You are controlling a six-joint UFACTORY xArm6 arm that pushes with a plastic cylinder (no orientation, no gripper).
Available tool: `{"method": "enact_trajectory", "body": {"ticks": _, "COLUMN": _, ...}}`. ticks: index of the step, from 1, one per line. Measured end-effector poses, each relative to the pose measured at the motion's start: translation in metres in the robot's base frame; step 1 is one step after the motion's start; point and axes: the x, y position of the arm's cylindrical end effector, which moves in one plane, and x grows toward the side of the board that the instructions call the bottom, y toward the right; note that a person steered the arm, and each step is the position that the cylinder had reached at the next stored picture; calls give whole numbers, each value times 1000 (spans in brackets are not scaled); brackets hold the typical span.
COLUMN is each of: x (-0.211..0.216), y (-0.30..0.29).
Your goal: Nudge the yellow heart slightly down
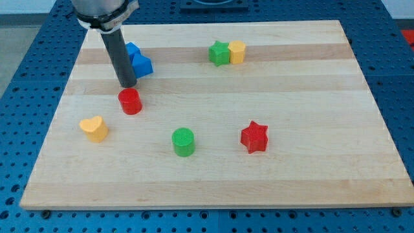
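Observation:
The yellow heart lies on the wooden board at the view's left, below the middle. My tip stands up and to the right of the heart, just above the red cylinder and apart from the heart. The rod rises from the tip toward the view's top left and covers part of the blue blocks.
A green star and a yellow hexagonal block touch each other near the top middle. A green cylinder and a red star lie lower in the middle. The board's left edge runs close to the heart.

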Motion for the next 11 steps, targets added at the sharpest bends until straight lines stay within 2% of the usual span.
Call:
{"method": "enact_trajectory", "body": {"ticks": 2, "x": -23, "y": 15}}
{"method": "enact_trajectory", "body": {"ticks": 4, "x": -21, "y": 17}}
{"method": "enact_trajectory", "body": {"ticks": 6, "x": -10, "y": -47}}
{"method": "enact_trajectory", "body": {"ticks": 7, "x": 16, "y": -75}}
{"method": "enact_trajectory", "body": {"ticks": 8, "x": 69, "y": -78}}
{"method": "enact_trajectory", "body": {"ticks": 9, "x": 93, "y": -54}}
{"method": "enact_trajectory", "body": {"ticks": 11, "x": 63, "y": 22}}
